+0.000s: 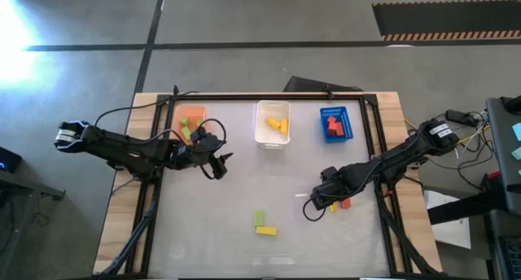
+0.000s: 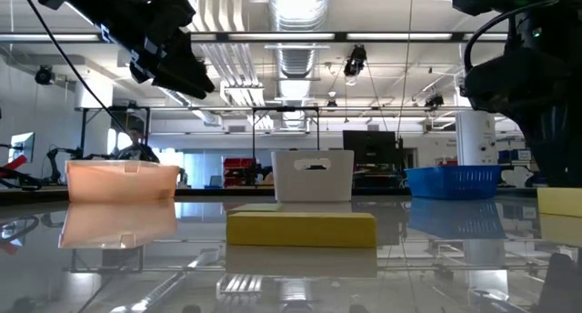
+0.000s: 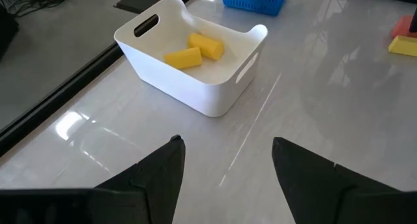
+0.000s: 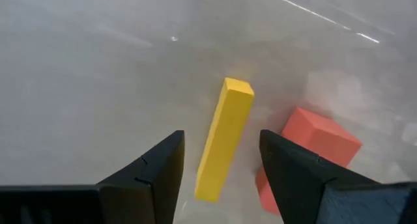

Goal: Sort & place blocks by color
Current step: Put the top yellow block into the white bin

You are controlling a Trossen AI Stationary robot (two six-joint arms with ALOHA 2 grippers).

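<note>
On the white desk [image 1: 212, 231], the left gripper [image 1: 218, 164] hovers with fingers parted wide and empty, just in front of the orange bin [image 1: 190, 111] holding green blocks [image 1: 186, 133] at the far edge. The white bin [image 1: 272, 139] with yellow blocks [image 3: 194, 50] sits mid-row, the blue bin [image 1: 334, 113] with red blocks [image 1: 333, 128] beside it. Near the front edge a green block [image 1: 259, 218] and a yellow block [image 1: 265, 230] lie alone amid open surface. At right, the right gripper [image 4: 220, 160] straddles a long yellow block [image 4: 224, 138], fingers open either side without clamping it, a red block [image 4: 313, 146] close alongside.
</note>
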